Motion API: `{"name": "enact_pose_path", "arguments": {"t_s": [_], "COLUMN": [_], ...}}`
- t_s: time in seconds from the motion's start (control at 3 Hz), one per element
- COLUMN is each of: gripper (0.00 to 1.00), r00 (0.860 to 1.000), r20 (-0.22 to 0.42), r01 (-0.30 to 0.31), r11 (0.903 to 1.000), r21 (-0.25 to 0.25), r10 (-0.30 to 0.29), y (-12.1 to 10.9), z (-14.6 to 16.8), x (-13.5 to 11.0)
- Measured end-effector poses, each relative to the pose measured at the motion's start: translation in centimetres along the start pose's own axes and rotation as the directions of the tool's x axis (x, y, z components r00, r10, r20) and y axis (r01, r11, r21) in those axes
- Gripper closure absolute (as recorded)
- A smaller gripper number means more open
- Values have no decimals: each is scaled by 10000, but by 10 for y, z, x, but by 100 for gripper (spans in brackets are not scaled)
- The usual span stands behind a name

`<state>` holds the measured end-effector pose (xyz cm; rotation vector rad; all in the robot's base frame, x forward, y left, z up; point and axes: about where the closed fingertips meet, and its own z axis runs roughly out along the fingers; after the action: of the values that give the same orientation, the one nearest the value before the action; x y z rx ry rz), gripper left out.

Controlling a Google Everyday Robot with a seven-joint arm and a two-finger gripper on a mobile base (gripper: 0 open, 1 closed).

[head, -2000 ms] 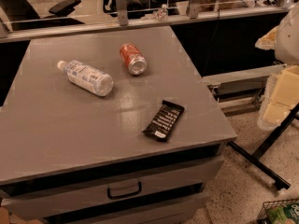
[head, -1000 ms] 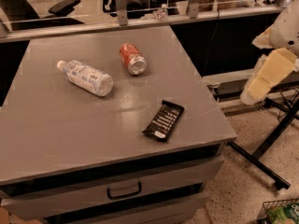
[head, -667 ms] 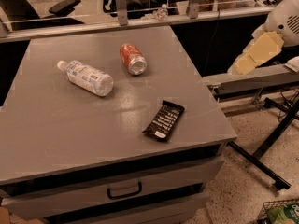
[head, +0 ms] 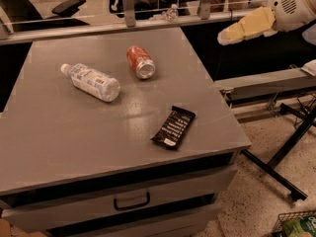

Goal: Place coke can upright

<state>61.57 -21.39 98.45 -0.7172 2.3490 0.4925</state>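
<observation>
The red coke can (head: 139, 61) lies on its side at the back middle of the grey cabinet top (head: 59, 132), its silver end facing the front. My gripper (head: 228, 33) is at the upper right, off the right edge of the cabinet and raised above its top. It is well to the right of the can and holds nothing that I can see.
A clear plastic water bottle (head: 91, 82) lies on its side left of the can. A black snack packet (head: 173, 127) lies near the front right. A drawer with a handle (head: 131, 201) is below. A black stand (head: 276, 162) is on the floor at right.
My arm has swung left from the lower right towards the cabinet's back right corner. The can, bottle and packet have not moved.
</observation>
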Motion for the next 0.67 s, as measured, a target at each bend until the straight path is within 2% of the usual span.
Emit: {"name": "enact_pose_path", "arguments": {"t_s": [0.33,0.67], "gripper": [0,0], "r00": [9974,9971], "r20": [488,566], "r01": [-497,-473], "r11": [9968,9964], "r21": [-622,-708], "r10": [528,513], "y": [13,15], "z": [12,12], "x": [-27,-31]}}
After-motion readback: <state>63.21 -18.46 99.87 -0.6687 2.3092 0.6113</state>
